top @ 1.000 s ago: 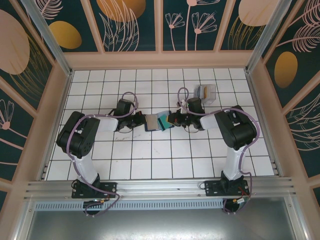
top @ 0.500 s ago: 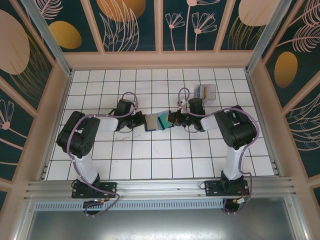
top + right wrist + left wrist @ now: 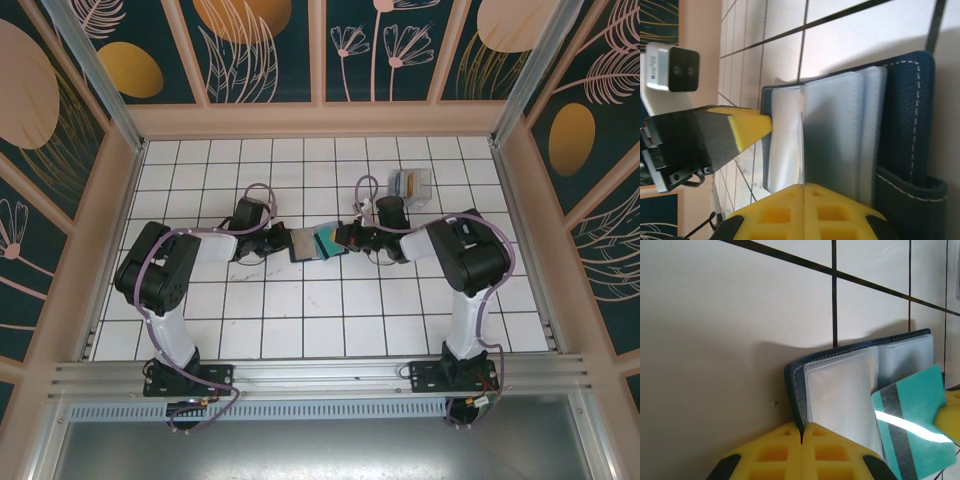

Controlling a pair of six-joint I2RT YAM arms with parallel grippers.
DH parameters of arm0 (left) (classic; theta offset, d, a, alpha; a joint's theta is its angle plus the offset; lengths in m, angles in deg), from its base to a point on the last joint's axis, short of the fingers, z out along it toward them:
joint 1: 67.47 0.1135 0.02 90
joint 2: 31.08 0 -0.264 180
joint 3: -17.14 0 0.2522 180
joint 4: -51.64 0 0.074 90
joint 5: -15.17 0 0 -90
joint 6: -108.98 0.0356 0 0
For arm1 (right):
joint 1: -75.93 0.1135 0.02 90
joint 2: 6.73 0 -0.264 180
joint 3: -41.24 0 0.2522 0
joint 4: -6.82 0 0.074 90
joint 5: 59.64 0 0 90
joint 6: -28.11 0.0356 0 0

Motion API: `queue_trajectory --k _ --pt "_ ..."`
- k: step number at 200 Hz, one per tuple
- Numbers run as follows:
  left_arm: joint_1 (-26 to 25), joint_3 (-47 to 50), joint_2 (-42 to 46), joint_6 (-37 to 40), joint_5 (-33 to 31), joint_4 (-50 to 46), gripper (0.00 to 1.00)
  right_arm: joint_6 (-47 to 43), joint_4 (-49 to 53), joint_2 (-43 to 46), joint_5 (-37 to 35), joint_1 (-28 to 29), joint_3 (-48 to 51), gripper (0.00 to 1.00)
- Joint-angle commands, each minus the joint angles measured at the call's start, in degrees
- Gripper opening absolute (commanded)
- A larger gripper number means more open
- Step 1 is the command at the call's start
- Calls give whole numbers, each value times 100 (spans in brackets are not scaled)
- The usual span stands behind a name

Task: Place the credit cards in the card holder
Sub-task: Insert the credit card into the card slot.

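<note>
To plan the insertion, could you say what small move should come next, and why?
Probably the right gripper should slide the teal card into the card holder, which the left gripper clamps; the card overlaps its clear sleeve askew.

White tiled table (image 3: 300, 320), dark grid lines; teal floral wall panels (image 3: 400, 50), pale wood frame (image 3: 320, 121); lighting seemingly even.
</note>
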Motion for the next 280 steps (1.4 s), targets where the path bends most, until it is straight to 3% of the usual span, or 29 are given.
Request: queue_trajectory --k 1,110,175,280 --pt "-22 -28 -71 52 -114 -390 0 -255 321 -84 -200 72 -200 0" --pt "-26 0 -63 35 -114 -402 0 -262 539 -60 -493 110 -303 0" --pt "-26 -49 -88 47 -94 -431 0 15 173 20 -713 119 -101 0" --pt "-26 11 -60 9 -74 -377 0 62 157 -83 -612 253 -122 0"
